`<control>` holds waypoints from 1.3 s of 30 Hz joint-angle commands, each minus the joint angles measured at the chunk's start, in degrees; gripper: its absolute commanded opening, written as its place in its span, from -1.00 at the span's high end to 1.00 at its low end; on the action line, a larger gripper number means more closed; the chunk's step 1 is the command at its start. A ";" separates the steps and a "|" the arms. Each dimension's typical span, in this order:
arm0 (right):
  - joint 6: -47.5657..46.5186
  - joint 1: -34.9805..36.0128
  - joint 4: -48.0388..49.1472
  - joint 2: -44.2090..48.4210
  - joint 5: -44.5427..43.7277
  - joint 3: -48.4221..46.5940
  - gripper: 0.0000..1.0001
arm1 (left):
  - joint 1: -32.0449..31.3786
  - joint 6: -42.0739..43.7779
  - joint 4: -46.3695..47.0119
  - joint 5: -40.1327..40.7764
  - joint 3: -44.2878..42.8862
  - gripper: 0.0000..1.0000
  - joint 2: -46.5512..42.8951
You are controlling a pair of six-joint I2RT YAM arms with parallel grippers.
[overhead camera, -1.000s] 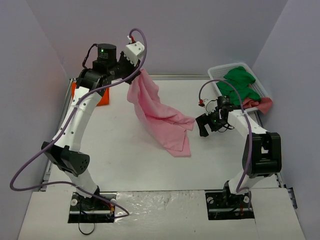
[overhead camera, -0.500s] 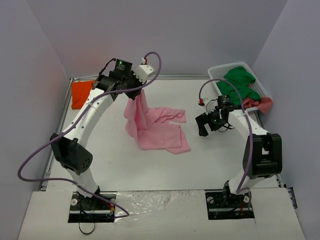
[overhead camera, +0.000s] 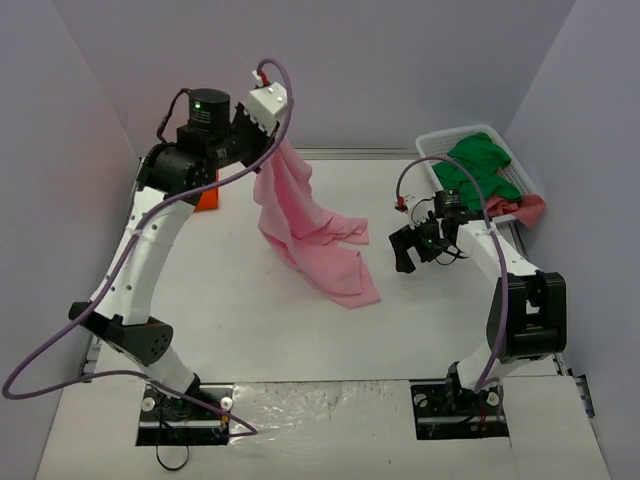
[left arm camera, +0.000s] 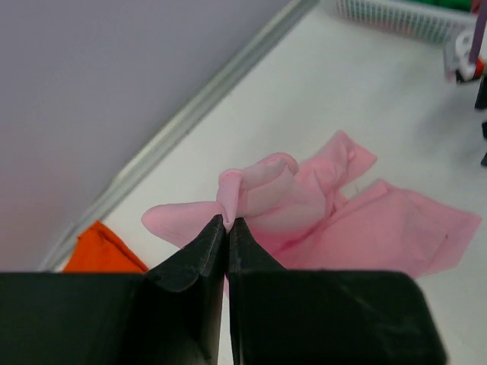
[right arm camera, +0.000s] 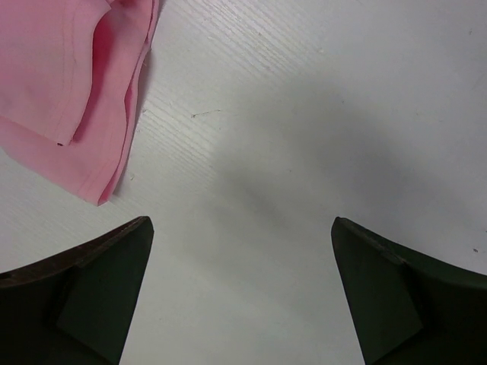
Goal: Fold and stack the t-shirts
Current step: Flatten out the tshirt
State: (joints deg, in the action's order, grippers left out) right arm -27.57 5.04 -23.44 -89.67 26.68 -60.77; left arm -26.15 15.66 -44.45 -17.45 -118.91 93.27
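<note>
A light pink t-shirt (overhead camera: 305, 225) hangs from my left gripper (overhead camera: 281, 143), which is raised high near the back wall and shut on a pinch of its cloth (left arm camera: 228, 220). The shirt's lower part trails on the table toward the middle. The bright orange t-shirt (overhead camera: 206, 199) lies at the back left, mostly hidden behind the left arm; a corner of it (left arm camera: 103, 251) shows in the left wrist view. My right gripper (overhead camera: 410, 245) is open just above the table, right of the pink t-shirt's edge (right arm camera: 84, 84), with nothing between its fingers.
A white slatted basket (overhead camera: 436, 150) at the back right holds green cloth (overhead camera: 480, 170) and a reddish cloth (overhead camera: 525, 210) hanging over its side. Grey walls close in the table on three sides.
My left gripper dipped toward the table half a second ago and has risen again to the back, lifting the pink t-shirt so it hangs. The right arm has barely moved.
</note>
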 commanded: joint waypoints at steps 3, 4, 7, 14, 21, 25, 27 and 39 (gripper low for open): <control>-1.08 0.94 -1.78 -0.16 -0.66 -1.37 -1.00 | 0.05 -1.77 0.06 1.80 -8.71 0.95 -7.83; -1.17 0.94 -1.87 -0.16 -0.83 -1.28 -1.00 | 0.05 -1.86 -0.11 2.07 -8.88 0.95 -8.28; -1.34 1.03 -1.87 -0.24 -1.01 -1.28 -1.00 | 0.31 -2.48 -0.29 2.34 -8.36 0.95 -10.13; -0.82 2.87 -1.96 0.28 0.65 -2.33 -1.00 | 1.01 -2.13 -0.73 2.16 -3.00 0.95 -13.55; -3.27 5.68 -4.68 3.18 15.82 -13.21 -1.00 | 1.28 -1.42 -1.17 1.54 0.17 0.95 -14.96; -2.84 6.12 -4.60 0.47 22.97 -23.66 -1.00 | 2.51 -1.95 -1.00 0.93 0.52 0.95 -14.96; -0.83 6.30 -4.60 -2.08 26.57 -32.07 -1.00 | 3.65 -2.91 -0.56 -0.21 1.13 0.95 -14.70; 13.24 18.15 -4.68 -21.14 40.74 -62.61 -1.00 | 9.80 -10.29 3.40 -7.68 4.92 0.95 -13.12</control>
State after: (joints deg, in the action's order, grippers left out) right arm -17.61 19.81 -27.09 -107.55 63.31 -119.66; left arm -17.08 8.86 -44.71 -21.78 -113.54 80.44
